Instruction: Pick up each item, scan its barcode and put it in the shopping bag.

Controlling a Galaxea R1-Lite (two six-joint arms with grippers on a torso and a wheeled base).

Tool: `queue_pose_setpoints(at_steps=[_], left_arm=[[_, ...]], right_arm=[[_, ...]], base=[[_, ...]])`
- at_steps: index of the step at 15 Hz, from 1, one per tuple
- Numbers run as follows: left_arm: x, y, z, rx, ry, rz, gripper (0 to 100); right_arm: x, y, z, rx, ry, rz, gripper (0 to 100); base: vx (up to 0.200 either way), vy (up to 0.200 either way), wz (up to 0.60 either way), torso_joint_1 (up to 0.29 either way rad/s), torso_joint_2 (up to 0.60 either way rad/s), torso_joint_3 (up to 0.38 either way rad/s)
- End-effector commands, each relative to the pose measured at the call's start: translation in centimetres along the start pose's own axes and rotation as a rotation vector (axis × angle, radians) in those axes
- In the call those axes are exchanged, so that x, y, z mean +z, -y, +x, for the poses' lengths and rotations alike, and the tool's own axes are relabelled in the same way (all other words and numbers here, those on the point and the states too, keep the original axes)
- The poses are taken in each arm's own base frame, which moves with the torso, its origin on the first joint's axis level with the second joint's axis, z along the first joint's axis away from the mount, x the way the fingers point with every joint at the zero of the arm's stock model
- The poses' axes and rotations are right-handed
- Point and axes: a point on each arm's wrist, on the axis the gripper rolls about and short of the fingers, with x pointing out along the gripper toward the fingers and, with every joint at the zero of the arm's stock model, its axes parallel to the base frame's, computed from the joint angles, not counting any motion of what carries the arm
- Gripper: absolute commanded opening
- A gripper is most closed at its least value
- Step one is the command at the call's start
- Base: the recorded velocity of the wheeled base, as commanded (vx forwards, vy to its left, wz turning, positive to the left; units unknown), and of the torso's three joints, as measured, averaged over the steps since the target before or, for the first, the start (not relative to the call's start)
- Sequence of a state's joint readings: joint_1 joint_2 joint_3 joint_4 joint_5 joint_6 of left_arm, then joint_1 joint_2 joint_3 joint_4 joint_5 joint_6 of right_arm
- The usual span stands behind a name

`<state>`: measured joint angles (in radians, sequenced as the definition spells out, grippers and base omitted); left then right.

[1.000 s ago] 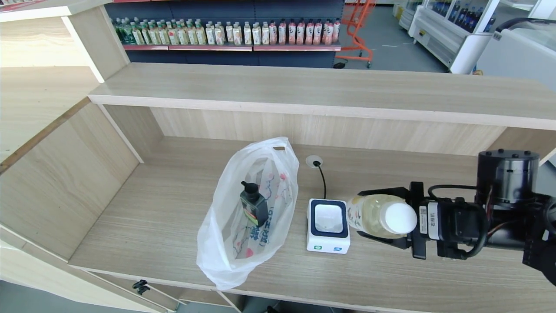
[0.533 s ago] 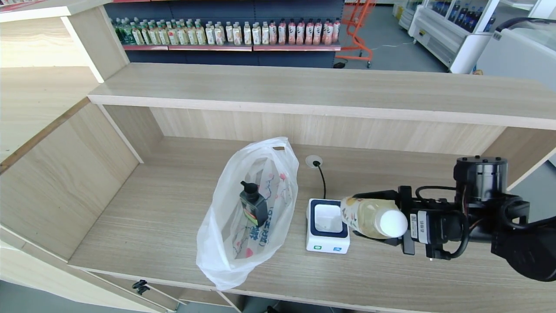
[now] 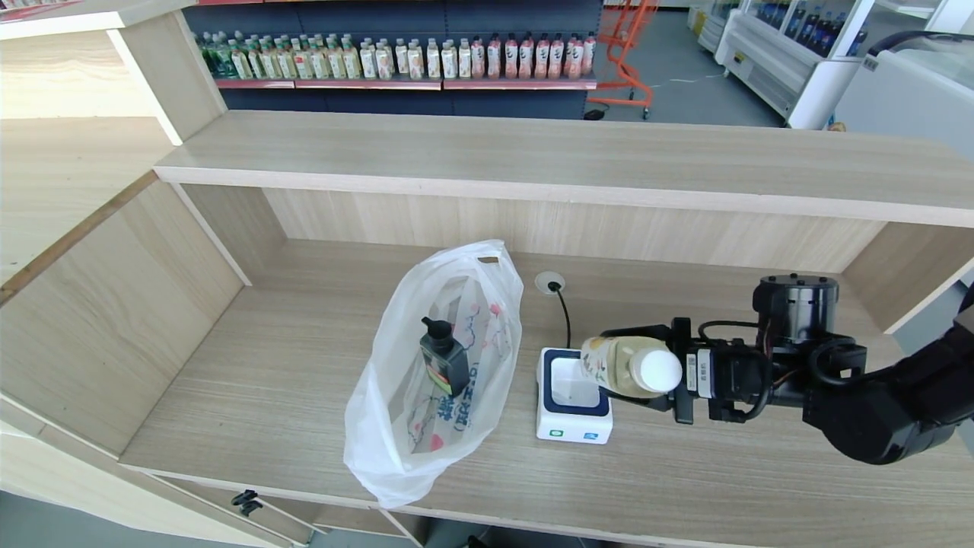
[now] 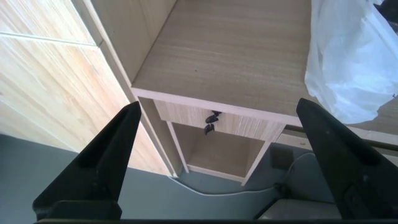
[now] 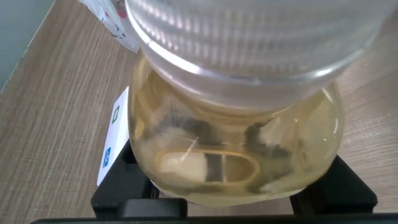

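Note:
My right gripper [image 3: 635,369] is shut on a clear bottle of pale yellow drink [image 3: 625,367] with a white cap, held roughly upright just above the right part of the white barcode scanner [image 3: 572,397]. In the right wrist view the bottle [image 5: 236,112] sits close up, with the scanner [image 5: 115,146] beneath it. The white plastic shopping bag [image 3: 434,365] lies open left of the scanner, with a dark green pump bottle [image 3: 444,358] inside. My left gripper [image 4: 217,155] hangs open off the counter's front left edge, above the floor, with the bag [image 4: 354,56] beyond it.
The scanner's black cable [image 3: 564,312] runs back to a grommet in the wooden counter [image 3: 266,380]. A raised shelf [image 3: 533,164] and side walls enclose the counter. A small black drawer handle [image 4: 211,122] sits under the front edge.
My right arm has carried the bottle leftward, from beside the scanner to over its right part. The bag and scanner have not moved.

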<state>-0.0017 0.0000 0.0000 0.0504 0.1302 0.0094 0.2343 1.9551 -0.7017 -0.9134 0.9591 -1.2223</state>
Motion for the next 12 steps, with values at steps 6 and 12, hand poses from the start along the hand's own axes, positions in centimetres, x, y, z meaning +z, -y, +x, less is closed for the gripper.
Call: queue_pose_setpoints(at_steps=[6,12], left_arm=[[0.0,0.0,0.0,0.0,-0.002,0.0,100],[0.0,0.0,0.0,0.0,-0.002,0.0,100]], right_arm=[[-0.9,0.6,1.5,0.002,0.008,0.068,0],[-1.1,0.4,2.7,0.017,0.025,0.061,0]], base=[[0.0,0.0,0.0,0.0,0.0,0.0],[0.0,0.0,0.0,0.0,0.0,0.0]])
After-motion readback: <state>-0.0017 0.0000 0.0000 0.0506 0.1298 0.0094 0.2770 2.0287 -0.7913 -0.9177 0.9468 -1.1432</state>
